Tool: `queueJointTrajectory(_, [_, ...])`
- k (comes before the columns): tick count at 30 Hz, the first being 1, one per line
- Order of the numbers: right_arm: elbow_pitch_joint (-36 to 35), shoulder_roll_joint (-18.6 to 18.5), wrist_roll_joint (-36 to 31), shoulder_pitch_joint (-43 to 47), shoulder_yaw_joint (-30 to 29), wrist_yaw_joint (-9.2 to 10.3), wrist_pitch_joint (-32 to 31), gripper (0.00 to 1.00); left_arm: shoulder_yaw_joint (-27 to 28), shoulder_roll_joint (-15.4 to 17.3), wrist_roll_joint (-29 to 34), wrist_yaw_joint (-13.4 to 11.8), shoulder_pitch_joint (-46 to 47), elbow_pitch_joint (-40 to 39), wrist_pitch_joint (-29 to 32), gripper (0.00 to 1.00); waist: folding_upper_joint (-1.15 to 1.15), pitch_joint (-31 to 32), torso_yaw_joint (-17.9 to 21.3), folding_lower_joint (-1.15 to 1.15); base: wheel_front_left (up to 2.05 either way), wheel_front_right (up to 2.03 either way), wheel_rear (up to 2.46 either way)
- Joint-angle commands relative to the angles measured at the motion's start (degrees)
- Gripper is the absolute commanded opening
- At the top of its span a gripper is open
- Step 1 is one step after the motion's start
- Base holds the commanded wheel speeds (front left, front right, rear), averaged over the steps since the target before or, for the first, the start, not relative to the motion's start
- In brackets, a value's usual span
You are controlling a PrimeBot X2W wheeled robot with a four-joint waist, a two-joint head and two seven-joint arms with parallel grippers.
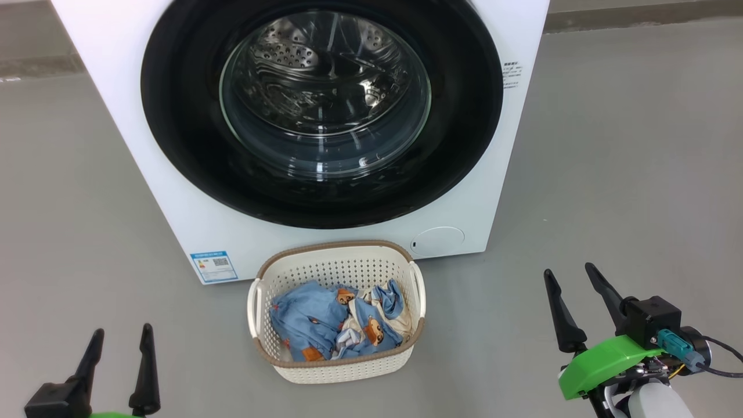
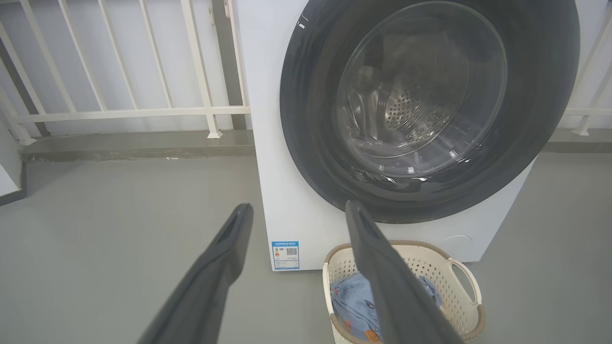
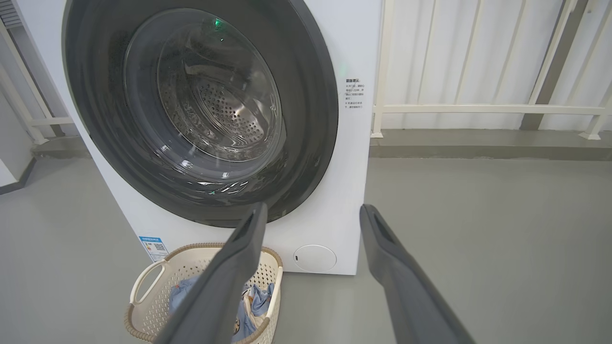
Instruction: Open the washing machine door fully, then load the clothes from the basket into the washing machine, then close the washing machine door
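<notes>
Our left tool (image 1: 122, 328) and right tool (image 1: 567, 269) both stand spread wide and empty above the grey floor (image 1: 638, 174). Between them, slightly ahead, sits the cream perforated plastic basket (image 1: 336, 371) holding the light-blue bear-print clothes (image 1: 316, 322). Beyond it we see the big white washing machine (image 1: 116, 87), its round black-rimmed glass door (image 1: 174, 116) shut.

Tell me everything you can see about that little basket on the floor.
The basket is small, cream-white and looks like plastic, its walls full of little holes, with a brown woven-look rim and a loop handle on each side. It stands upright on the grey floor, close in front of the washing machine; whether they touch I cannot tell. Crumpled light-blue clothes printed with small bears lie inside.
</notes>
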State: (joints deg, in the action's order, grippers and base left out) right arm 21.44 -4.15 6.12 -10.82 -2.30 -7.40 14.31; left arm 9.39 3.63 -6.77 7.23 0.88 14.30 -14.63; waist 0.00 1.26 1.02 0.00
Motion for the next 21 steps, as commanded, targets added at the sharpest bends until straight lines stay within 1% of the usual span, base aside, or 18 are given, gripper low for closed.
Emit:
queueJointTrajectory(1, [-1.2, -0.1, -0.4, -1.1, 1.5, -0.09, 0.7, 1.0, 2.1, 0.9, 0.6, -0.5, 0.8, -1.5, -0.4, 1.0, 0.0, -0.1, -0.1, 0.0, 0.0, 0.0, 0.0])
queueJointTrajectory(7, [-1.3, -0.1, -0.5, -1.3, 1.6, -0.09, 0.7, 1.0, 2.4, 1.6, 0.4, -0.2, 1.6, -0.5, -0.4, 1.0, 0.0, -0.7, -0.3, 0.0, 0.0, 0.0, 0.0])
queueJointTrajectory(21, [-1.7, 0.1, -0.9, -1.6, 1.9, -0.09, 0.7, 1.0, 2.3, 2.0, 1.1, 0.1, 2.4, -0.6, -0.4, 1.0, 0.0, -2.1, -0.4, 0.0, 0.0, 0.0, 0.0])
